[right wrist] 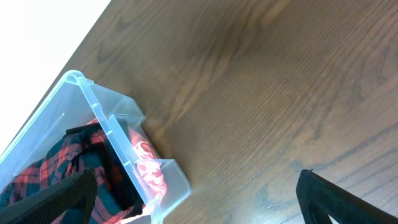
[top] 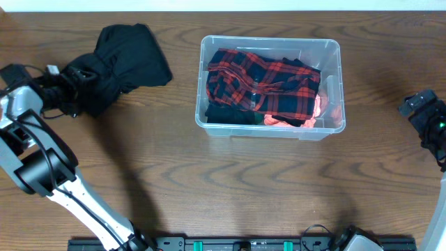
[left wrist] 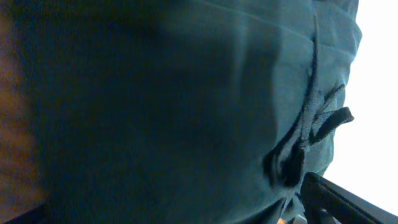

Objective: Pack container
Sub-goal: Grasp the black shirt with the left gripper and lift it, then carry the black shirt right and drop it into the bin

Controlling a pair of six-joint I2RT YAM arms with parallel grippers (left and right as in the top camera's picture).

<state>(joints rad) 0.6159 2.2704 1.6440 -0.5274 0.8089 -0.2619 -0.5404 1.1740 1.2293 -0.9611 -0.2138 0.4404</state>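
On the table (top: 230,188): the container (top: 272,40), filled with a red-and-black plaid garment (top: 268,80) over black cloth (top: 226,113) and orange cloth (top: 318,110). Left of the container, left end effector (top: 78,75) buried in a black garment (top: 132,52), grip not discernible; to the right, right end effector (right wrist: 196,186) spread wide, empty.

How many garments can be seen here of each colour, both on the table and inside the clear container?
Black garment, on the table beside the container: 1
Red-and-black plaid garment, in the container: 1
Coral garment, in the container: 1
Dark garment, in the container, partly under the plaid one: 1
Total: 4 visible; more may lie hidden beneath.
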